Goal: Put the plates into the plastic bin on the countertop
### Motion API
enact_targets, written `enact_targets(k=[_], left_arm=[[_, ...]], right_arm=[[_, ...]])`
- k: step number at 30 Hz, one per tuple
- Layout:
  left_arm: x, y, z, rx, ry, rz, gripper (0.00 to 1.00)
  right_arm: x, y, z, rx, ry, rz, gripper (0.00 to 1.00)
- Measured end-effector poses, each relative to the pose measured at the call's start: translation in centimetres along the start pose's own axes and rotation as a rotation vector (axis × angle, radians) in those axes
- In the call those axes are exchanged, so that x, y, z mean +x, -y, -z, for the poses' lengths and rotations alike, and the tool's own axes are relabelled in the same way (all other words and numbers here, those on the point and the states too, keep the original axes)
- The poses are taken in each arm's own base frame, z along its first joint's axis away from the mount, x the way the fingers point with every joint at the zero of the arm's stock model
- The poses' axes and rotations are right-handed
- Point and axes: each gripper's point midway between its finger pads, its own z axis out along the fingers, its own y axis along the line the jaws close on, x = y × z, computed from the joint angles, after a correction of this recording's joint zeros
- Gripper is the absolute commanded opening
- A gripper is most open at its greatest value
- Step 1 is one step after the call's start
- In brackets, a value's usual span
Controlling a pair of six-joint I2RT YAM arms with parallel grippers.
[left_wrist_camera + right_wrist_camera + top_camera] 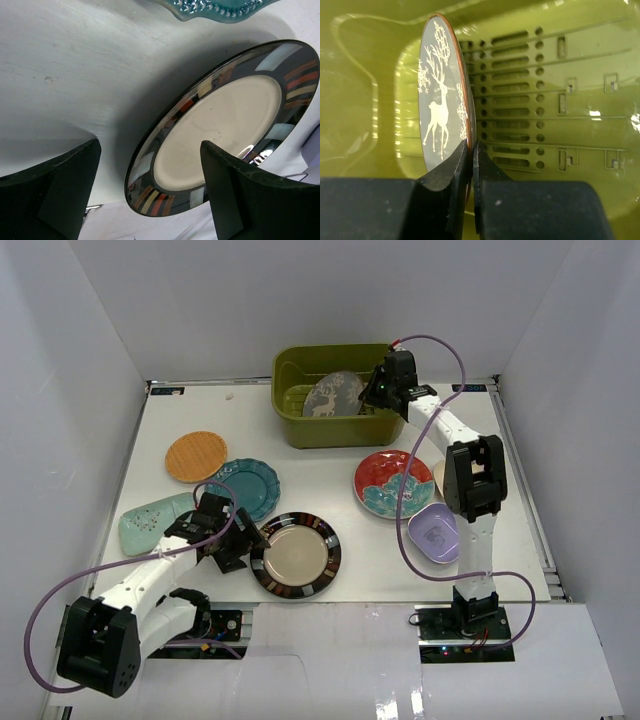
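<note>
The grey deer-patterned plate [333, 396] [440, 100] hangs on edge inside the olive-green plastic bin [290, 425] [545, 90], above its slotted bottom. My right gripper [376, 390] [471, 150] is shut on this plate's rim. My left gripper [240, 545] [150, 185] is open at the left rim of the dark-rimmed beige plate [296, 555] [225, 120]; one finger [240, 195] is over the plate, the other [65, 190] over the countertop [330, 465]. Lying on the countertop are an orange plate [196, 456], a teal plate [250, 485] [215, 7], a mint oblong plate [150, 523], a red plate with a teal flower [390, 483] and a lavender plate [434, 532].
A cream plate [438, 476] shows partly behind the right arm. The bin stands at the back of the countertop. White walls close off the left, back and right. A purple cable loops over the red plate and another trails from the left arm.
</note>
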Motion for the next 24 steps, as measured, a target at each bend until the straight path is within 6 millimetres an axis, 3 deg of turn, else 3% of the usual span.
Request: enact_targets(k=[1,4,7,13,18,21,22,24], left_arm=[[0.0,0.0,-0.2,-0.001,-0.001,0.000,0.88],[-0.2,0.3,-0.5,0.021,0.007,-0.002,0.80],[-0.3,0.6,-0.8,0.046,0.015,-0.002,0.71],[0.0,0.6,-1.0,0.094,0.035,0.003,0.56],[0.2,0.6,-1.2,0.129,0.045,0.009,0.51],[0.5,0.4,-1.4,0.136,0.039,0.021,0.31],[0.6,0.5,-1.5,0.147,0.038,0.023,0.20],[1.0,1.3,-1.2,0.202,0.027,0.013,0.12]], right_arm=[[0.4,0.3,-0.3,0.008,-0.010,0.001,0.16],[1.0,0.7,-0.6,0.017,-0.025,-0.007,0.51],[0.5,0.3,-0.7,-0.005,-0.009,-0.010,0.70],[-0.2,-0.9,0.7,-0.066,0.005,-0.013,0.95],[-1.1,-3.7,5.5,-0.175,0.020,-0.011,0.97],[-0.5,-5.6,10.2,-0.280,0.040,-0.019,0.97],[0.3,-6.0,12.0,-0.317,0.035,-0.026,0.97],[1.9,-6.5,14.9,-0.387,0.043,-0.036,0.97]])
